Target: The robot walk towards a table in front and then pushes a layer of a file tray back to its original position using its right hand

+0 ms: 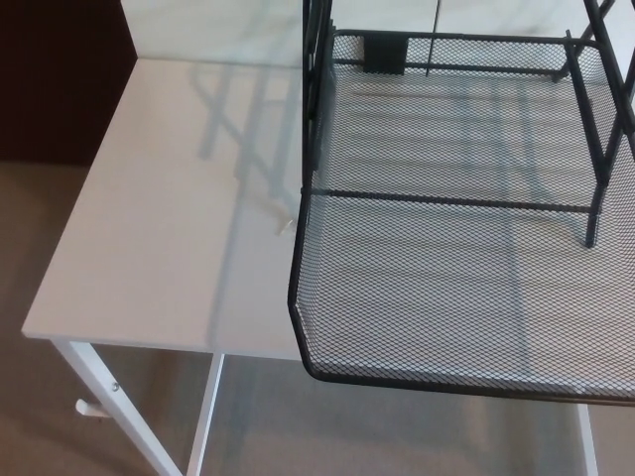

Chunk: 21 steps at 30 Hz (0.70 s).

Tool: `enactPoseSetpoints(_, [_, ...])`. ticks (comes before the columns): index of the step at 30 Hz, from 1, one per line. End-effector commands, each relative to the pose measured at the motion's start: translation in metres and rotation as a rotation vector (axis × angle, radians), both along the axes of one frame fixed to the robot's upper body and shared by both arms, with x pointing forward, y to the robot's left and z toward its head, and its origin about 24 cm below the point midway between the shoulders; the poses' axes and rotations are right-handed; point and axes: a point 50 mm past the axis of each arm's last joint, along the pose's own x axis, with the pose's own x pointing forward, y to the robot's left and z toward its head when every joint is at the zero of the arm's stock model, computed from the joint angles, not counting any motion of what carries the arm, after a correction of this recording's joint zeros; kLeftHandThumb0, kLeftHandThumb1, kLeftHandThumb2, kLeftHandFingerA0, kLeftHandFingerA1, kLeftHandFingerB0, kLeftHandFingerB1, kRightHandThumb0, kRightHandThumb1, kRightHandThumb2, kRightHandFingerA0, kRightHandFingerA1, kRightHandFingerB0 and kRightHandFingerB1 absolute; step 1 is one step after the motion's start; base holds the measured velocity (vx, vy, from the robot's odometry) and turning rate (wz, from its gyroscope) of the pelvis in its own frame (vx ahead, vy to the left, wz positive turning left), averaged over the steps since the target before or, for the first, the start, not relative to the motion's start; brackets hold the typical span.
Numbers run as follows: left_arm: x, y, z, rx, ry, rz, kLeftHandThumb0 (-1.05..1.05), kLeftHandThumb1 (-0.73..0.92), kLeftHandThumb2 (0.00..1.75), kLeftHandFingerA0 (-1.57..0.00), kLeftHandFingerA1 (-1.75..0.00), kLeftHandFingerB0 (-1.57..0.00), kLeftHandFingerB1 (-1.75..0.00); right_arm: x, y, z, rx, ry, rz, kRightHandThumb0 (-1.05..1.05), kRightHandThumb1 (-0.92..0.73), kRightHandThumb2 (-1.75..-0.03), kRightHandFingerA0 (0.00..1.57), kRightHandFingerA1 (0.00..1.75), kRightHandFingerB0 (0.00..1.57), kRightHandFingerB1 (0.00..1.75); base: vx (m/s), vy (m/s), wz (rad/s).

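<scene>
A white surface (149, 228) stands on thin white legs (109, 407) over a beige floor (30, 416). A dark panel (55, 79) is behind its far-left corner.

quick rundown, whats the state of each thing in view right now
mesh tray layer: pulled out, its front edge overhanging the table's front edge, nothing in it
file tray frame: upright on the table
white table: standing, left part bare
robot hands: neither in view

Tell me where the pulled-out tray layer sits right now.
In the head view, the mesh tray layer fills the right half of the picture, slid forward out of the black frame so its front rim overhangs the near edge of the white table.
</scene>
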Motion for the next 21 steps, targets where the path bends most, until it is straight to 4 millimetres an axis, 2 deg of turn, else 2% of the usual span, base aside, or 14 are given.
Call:
enactPoseSetpoints(1, [-0.005, 0.015, 0.006, 0.027, 0.001, 0.04, -0.18, 0.46, 0.52, -0.43, -0.43, -0.42, -0.33, -0.019, -0.01, 0.089, -0.13, -0.697, -0.044, -0.36, -0.58, -0.57, 0.66, 0.59, 0.56, 0.43, 0.0, 0.0, 0.0])
enactPoseSetpoints(2, [-0.006, 0.016, 0.007, 0.029, 0.0, 0.038, -0.17, 0.46, 0.52, -0.43, -0.43, -0.42, -0.33, -0.018, -0.014, 0.093, -0.145, -0.757, -0.065, -0.37, -0.59, -0.58, 0.6, 0.63, 0.52, 0.43, 0.0, 0.0, 0.0])
enactPoseSetpoints(4, [-0.006, 0.016, 0.007, 0.03, 0.0, 0.04, -0.16, 0.46, 0.52, -0.43, -0.43, -0.42, -0.33, -0.017, -0.016, 0.098, -0.162, -0.813, -0.085, -0.37, -0.59, -0.58, 0.6, 0.64, 0.53, 0.43, 0.0, 0.0, 0.0])
enactPoseSetpoints(5, [-0.006, 0.017, 0.007, 0.038, 0.002, 0.034, -0.25, 0.43, 0.58, -0.41, -0.46, -0.4, -0.37, -0.016, -0.017, 0.1, -0.19, -0.856, -0.119, -0.4, -0.63, -0.59, 0.53, 0.65, 0.51, 0.44, 0.0, 0.0, 0.0])
enactPoseSetpoints(9, [-0.007, 0.018, 0.009, 0.049, -0.01, 0.035, -0.24, 0.42, 0.57, -0.42, -0.46, -0.41, -0.38, -0.011, -0.024, 0.106, -0.244, -0.93, -0.194, -0.41, -0.64, -0.6, 0.45, 0.61, 0.47, 0.45, 0.0, 0.0, 0.0])
enactPoseSetpoints(17, [-0.006, 0.02, 0.01, 0.043, -0.015, 0.038, -0.22, 0.43, 0.57, -0.42, -0.45, -0.41, -0.37, -0.005, -0.037, 0.113, -0.314, -0.954, -0.228, -0.41, -0.67, -0.6, 0.46, 0.57, 0.45, 0.47, 0.0, 0.0, 0.0])
enactPoseSetpoints(21, [-0.006, 0.02, 0.01, 0.046, -0.014, 0.054, -0.2, 0.43, 0.57, -0.43, -0.45, -0.41, -0.36, -0.003, -0.041, 0.115, -0.304, -0.956, -0.234, -0.41, -0.64, -0.59, 0.47, 0.67, 0.48, 0.48, 0.0, 0.0, 0.0])
